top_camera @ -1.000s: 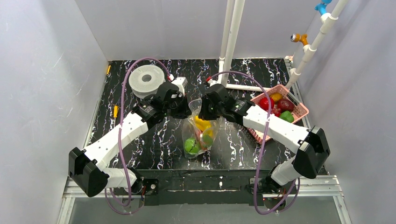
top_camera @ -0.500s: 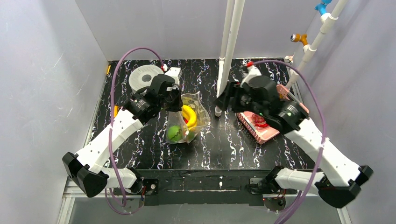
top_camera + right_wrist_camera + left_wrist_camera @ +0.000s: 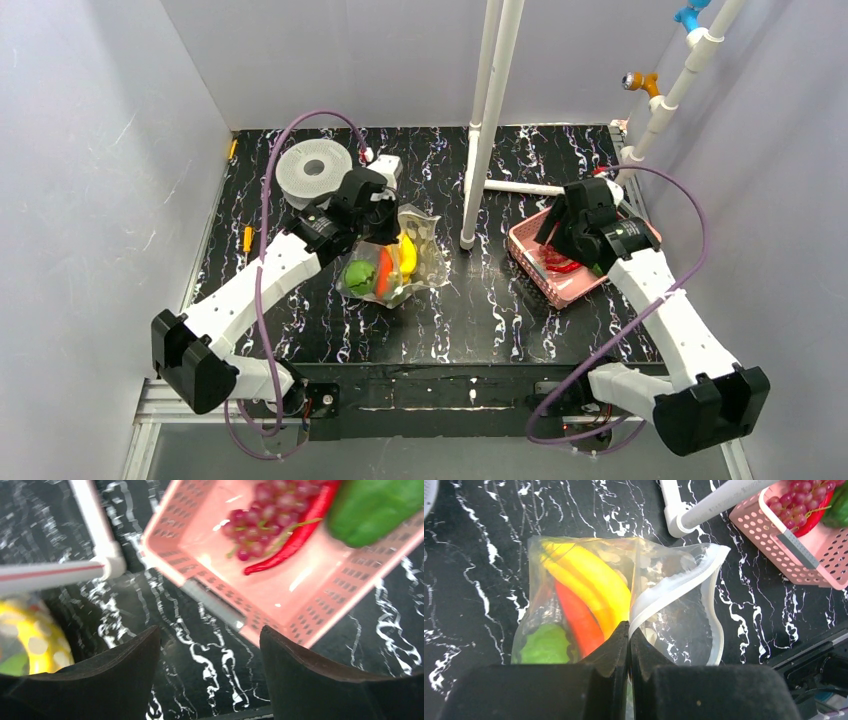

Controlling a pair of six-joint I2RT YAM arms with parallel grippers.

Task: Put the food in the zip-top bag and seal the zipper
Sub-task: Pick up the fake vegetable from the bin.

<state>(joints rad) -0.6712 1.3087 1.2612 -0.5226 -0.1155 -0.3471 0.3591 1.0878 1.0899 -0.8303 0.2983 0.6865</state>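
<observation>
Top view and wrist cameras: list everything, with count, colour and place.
table: one, black marbled, under everything
bag: one, clear, left of centre
banana: one, yellow, inside bag
carrot: one, orange-red, inside bag
green food: one, green, inside bag
basket: one, pink, right side
grapes: one bunch, purple, in basket
chilli: one, red, in basket
green vegetable: one, green, in basket
spool: one, grey-white, back left
pipes: several, white, back and right
left arm: one, white, jaws shut on bag
right arm: one, white, jaws open by basket

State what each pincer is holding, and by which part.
Left pincer is shut on the bag, pinching the rim of its open mouth. Right pincer is open above the pink basket, holding nothing.
</observation>
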